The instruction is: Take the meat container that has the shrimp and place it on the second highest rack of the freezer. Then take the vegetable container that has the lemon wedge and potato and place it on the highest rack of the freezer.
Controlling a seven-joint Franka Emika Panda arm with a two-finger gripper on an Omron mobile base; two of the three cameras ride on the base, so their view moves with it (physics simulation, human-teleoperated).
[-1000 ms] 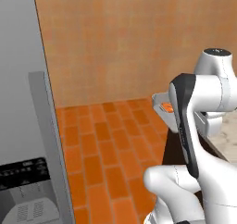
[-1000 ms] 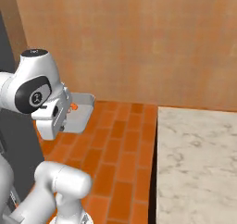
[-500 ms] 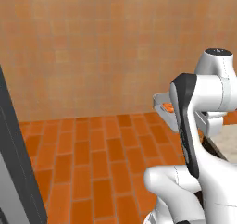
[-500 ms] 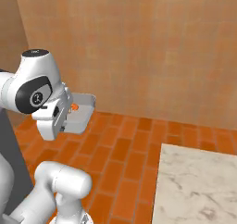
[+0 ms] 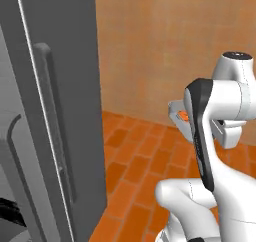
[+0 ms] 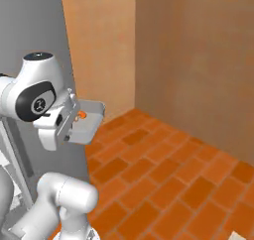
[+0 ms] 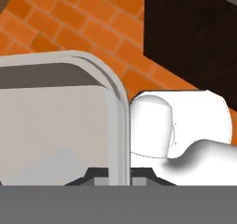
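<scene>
Meat container [image 6: 88,121] level, long axis out from closed fingers [image 7: 118,174]

Orange brick floor [image 6: 163,184] underfoot, tan tiled walls [image 6: 198,60] meeting in a corner, dark cabinet front [image 7: 194,38] off to one side
</scene>
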